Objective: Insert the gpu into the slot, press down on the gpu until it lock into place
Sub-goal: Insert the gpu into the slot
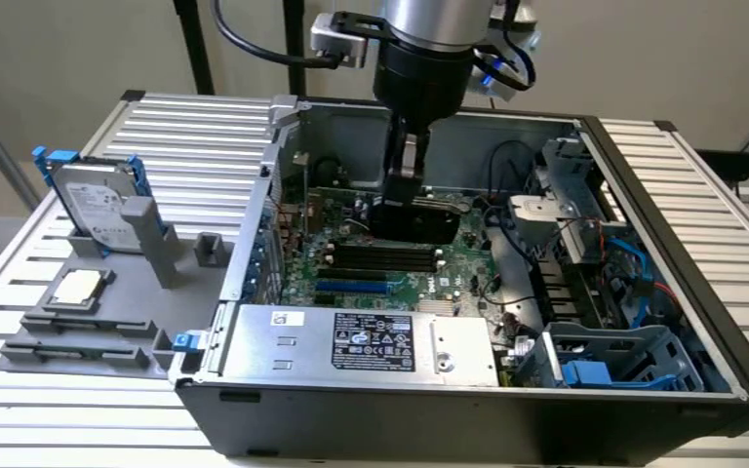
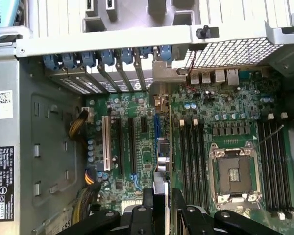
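Your gpu [image 1: 416, 222] hangs in the gripper [image 1: 406, 200] as a flat black card inside the open computer case [image 1: 479, 429], edge down toward the motherboard [image 1: 294, 278]. The fingers [image 2: 148, 215] are closed on its upper part, one on each face, and in the wrist view you see a thin pale strip of the card running between them. In the exterior view the card's lower edge shows just above the black memory slots [image 1: 381, 255]; you cannot tell from there how high it sits over the board. The slot [image 1: 352, 288] lies bare and bright blue on the board, between those memory slots and the silver power-supply box [image 1: 362, 341], and the gpu is apart from it, not seated. In the wrist view the slot runs roughly in line with the card's edge, out beyond the fingertips. A white connector strip [image 2: 106, 142] lies parallel to it on one side, and the memory slots and the open CPU socket [image 2: 233, 174] lie on the other. A bundle of yellow and black cables [image 2: 81, 125] plugs into the board near the white strip. At the case's corner toward the exterior view's right you have a blue drive cage [image 1: 603, 361]. Outside the case, on the exterior view's left, a hard drive [image 1: 95, 205] stands upright in a grey fixture [image 1: 89, 327] on the slatted table [image 1: 36, 409]
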{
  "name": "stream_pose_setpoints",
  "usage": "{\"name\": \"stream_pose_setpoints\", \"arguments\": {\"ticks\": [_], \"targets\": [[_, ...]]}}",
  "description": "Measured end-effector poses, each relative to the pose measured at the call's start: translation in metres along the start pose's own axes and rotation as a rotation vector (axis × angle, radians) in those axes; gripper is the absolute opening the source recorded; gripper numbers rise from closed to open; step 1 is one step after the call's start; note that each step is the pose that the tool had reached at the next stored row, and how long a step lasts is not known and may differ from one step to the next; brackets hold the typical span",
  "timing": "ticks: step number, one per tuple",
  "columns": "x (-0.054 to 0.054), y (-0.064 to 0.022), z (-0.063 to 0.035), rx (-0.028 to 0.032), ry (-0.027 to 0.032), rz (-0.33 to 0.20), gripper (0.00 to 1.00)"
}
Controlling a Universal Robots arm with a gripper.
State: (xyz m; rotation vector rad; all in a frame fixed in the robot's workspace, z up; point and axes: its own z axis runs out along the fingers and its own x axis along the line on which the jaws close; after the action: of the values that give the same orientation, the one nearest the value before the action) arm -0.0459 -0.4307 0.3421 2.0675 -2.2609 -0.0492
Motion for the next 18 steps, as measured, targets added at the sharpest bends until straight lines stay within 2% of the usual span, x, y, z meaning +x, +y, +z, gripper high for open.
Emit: {"name": "stream_pose_setpoints", "arguments": {"ticks": [4,8,10,14,16,18], "targets": [[0.004,0.0082,0.0079,-0.0001,-0.0032,-0.006,0.26],[0.011,0.0148,0.0155,0.0001,-0.0092,-0.008,0.26],[0.014,0.0166,0.0183,0.0014,-0.0159,-0.009,0.26],[0.016,0.0169,0.0225,0.0063,-0.0372,-0.011,0.26],[0.018,0.0182,0.0258,0.0075,-0.0423,-0.012,0.26],[0.020,0.0200,0.0296,0.0080,-0.0445,-0.012,0.26]]}}
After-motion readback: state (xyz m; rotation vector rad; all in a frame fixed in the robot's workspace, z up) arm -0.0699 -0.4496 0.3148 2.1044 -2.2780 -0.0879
